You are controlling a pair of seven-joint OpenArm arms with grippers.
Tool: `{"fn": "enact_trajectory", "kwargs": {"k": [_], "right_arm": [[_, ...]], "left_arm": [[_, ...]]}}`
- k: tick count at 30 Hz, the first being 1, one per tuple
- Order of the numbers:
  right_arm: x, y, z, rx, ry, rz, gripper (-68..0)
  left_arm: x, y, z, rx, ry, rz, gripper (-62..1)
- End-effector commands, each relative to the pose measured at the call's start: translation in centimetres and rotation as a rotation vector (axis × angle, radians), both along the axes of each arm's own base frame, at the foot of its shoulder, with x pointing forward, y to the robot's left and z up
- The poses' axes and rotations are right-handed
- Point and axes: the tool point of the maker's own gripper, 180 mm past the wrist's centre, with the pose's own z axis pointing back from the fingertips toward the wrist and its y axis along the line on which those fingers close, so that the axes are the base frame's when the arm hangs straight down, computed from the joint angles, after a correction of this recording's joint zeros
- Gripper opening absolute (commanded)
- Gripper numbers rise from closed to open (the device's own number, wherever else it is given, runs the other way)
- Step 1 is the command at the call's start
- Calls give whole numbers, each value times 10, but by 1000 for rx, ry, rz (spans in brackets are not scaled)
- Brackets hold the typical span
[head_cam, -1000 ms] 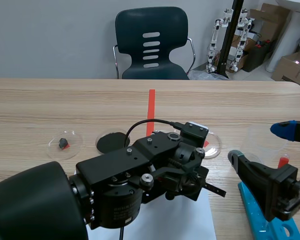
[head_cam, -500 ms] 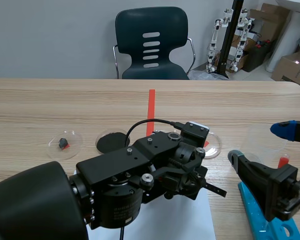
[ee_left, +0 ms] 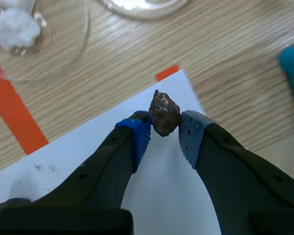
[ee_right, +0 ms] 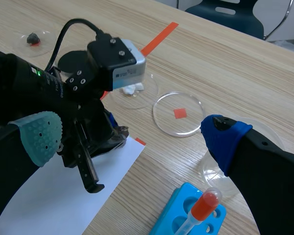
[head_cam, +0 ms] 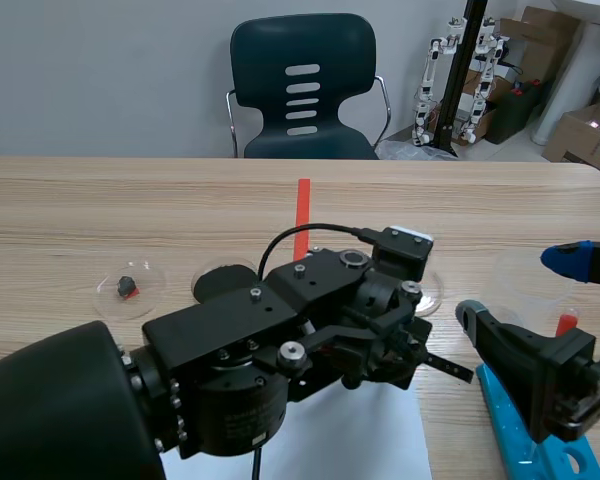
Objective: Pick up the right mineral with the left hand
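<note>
Your left hand (ee_left: 164, 133) pinches the mineral (ee_left: 164, 112) above white paper (ee_left: 83, 147) on the wooden bench (ee_left: 225, 63); a clear dish (ee_left: 71, 46) lies ahead.

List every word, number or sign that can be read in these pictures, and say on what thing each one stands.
No text here can be read.
Grey camera box on the left arm: tiny dark print on its side, too small to read.
White paper: faint smudges only, no writing.
Mineral in the left gripper: no label on it.
</note>
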Motion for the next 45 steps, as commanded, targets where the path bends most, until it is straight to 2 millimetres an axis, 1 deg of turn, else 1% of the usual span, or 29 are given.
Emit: {"fn": "enact_trajectory", "kwargs": {"k": [1,3,6,11,16,18,20,23,25,31,37,41,45], "right_arm": [[3,2,11,17,-36,5,-84],[3,2,11,17,-36,5,-84],[3,2,11,17,-36,5,-84],[3,2,11,17,-36,5,-84],[3,2,11,17,-36,5,-84],[3,2,11,17,-36,5,-84],[3,2,11,17,-36,5,-84],[3,2,11,17,-36,5,-84],[3,2,11,17,-36,5,-84],[3,2,11,17,-36,5,-84],[3,2,11,17,-36,5,-84],[3,2,11,17,-36,5,-84],[3,2,11,17,-36,5,-84]], "left_arm": [[1,-9,14,-46,-26,-6,-479],[1,-6,19,-60,-38,-8,-479],[0,3,26,-87,-47,13,-479],[-2,30,31,-112,-67,57,-479],[-2,74,35,-98,-91,115,-479],[-1,93,41,-101,-121,137,-479],[-2,106,50,-121,-174,114,-479],[-8,122,64,-156,-256,60,-479],[-12,137,73,-170,-302,52,-479],[-26,194,92,-146,-391,67,-479],[-42,249,102,-75,-419,110,-479],[-54,274,109,-42,-437,122,-479],[-69,285,115,-27,-443,104,-479]]}}
